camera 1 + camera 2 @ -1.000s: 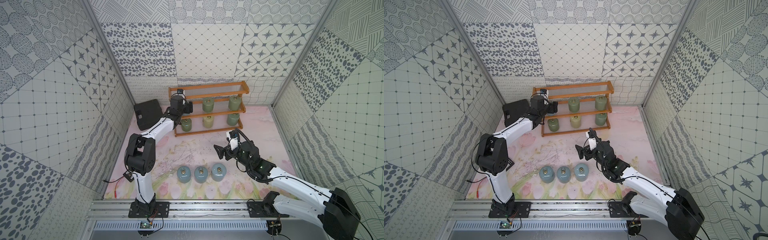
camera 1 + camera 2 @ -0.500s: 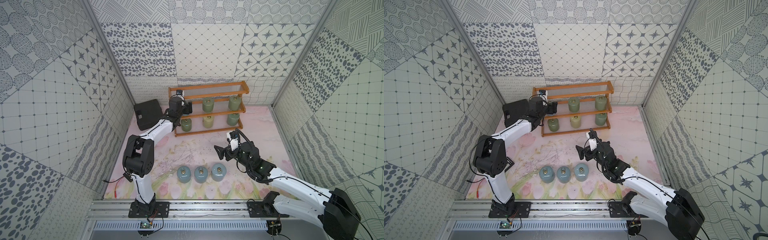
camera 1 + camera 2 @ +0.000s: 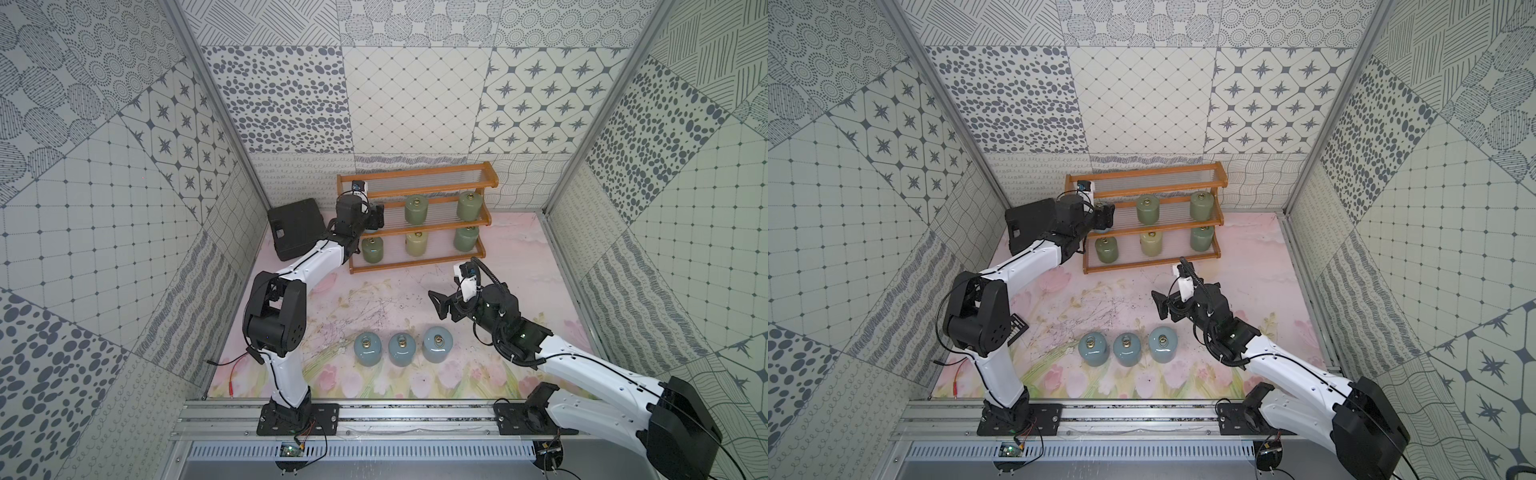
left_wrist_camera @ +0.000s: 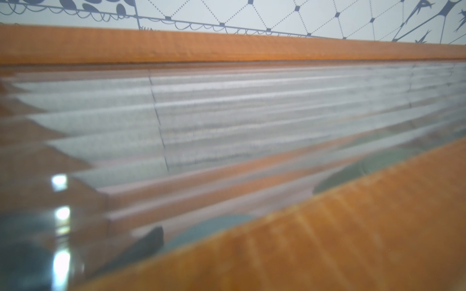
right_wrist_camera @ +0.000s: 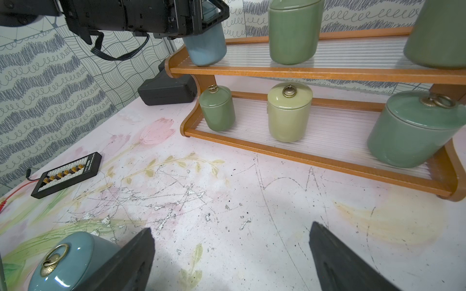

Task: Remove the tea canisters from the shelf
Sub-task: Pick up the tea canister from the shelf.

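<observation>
Barely anything has moved in the last second. The left arm's elbow has sagged a touch, and the left gripper (image 3: 376, 217) has stayed at the left end of the middle tier of the orange-brown wooden three-tier shelf (image 3: 415, 262) with clear rod surfaces. Seen from the right wrist, its jaws are pressed onto the upper part of a glossy blue-grey cylindrical tea canister (image 5: 205, 47), which leans a little with its base on that tier's front edge.

On the same tier stand an olive-green jar with a brass ring knob (image 3: 416, 209) and a second olive-green jar (image 3: 471, 205). The bottom tier holds an olive-green canister (image 3: 372, 251), a pale yellow-green canister (image 3: 416, 243) and a sage-green canister (image 3: 466, 238).

A row of three blue-grey canisters (image 3: 402, 348) sits on the flower-printed table (image 3: 332, 291), well apart from the shelf. The right gripper (image 3: 437, 309) hangs between shelf and row — jaws spread wide, holding nothing. A flat black plastic case (image 3: 295, 228) lies just left of the shelf.
</observation>
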`<state>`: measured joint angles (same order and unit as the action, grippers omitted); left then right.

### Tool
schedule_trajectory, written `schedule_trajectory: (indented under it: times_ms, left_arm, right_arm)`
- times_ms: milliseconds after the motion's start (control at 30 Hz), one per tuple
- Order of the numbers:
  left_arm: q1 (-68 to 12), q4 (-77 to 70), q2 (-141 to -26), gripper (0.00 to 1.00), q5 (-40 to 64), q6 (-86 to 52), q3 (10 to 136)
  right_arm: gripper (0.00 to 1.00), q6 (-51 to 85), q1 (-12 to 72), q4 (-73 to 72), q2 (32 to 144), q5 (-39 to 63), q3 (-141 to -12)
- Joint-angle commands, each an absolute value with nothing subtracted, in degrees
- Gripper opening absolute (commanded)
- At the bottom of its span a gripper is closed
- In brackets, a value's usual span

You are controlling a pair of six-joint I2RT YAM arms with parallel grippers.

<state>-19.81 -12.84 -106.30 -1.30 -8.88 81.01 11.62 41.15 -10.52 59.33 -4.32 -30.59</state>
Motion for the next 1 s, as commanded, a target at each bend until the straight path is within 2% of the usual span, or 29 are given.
schedule_trajectory:
  times_ms: [0, 467, 667, 967]
  left_arm:
    - [-19.64, -6.53, -106.96, 0.81, 2.61, -8.36, 81.8]
    - [-19.76, -5.56, -108.02, 0.85, 3.32, -8.26, 81.91]
    - [-19.86, -5.93, -106.38, 0.74, 4.05, -8.13, 81.6]
    - [-20.74, -6.31, -99.49, 0.72, 5.7, -7.56, 78.33]
  right_arm:
    - [1.0, 12.04, 40.96, -13.14, 58.27, -4.16, -29.75]
    - [1.0, 12.49, 41.02, -12.98, 57.22, -4.57, -28.78]
    - [0.99, 12.57, 40.97, -13.09, 56.79, -4.66, -28.65]
    - [0.99, 12.39, 40.97, -12.75, 56.42, -4.84, -28.67]
